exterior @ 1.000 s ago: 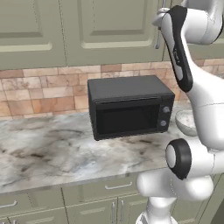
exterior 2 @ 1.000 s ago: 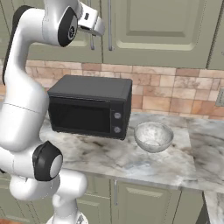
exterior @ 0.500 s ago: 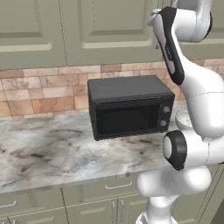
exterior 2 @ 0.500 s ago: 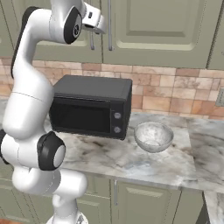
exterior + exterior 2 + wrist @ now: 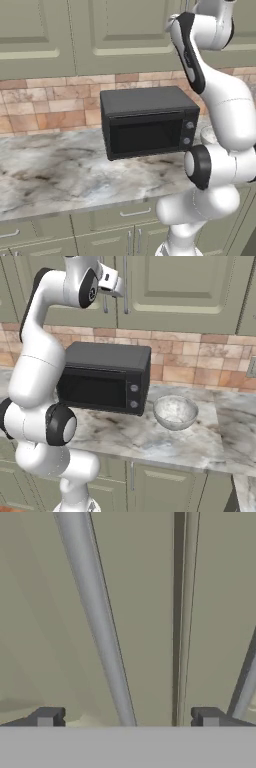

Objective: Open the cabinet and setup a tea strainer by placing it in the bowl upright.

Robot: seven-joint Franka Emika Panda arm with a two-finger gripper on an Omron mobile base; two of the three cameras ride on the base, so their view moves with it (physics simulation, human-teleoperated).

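Note:
The olive-green cabinet hangs above the counter with both doors shut. My gripper is up at the doors, open, its two fingertips standing either side of the left door's silver bar handle without closing on it. From the right base view the gripper sits right at the two handles. The speckled grey-white bowl rests on the counter right of the microwave and holds nothing; my arm hides most of the bowl in the left base view. The tea strainer is out of view.
A black microwave stands on the marble counter under the cabinet, directly below my hand. A second bar handle lies at the right of the hand view. Base cabinets with short handles run below the counter.
My hand has come down a little and closed in on the cabinet's handle over the last second. The doors have stayed shut and the bowl has not moved.

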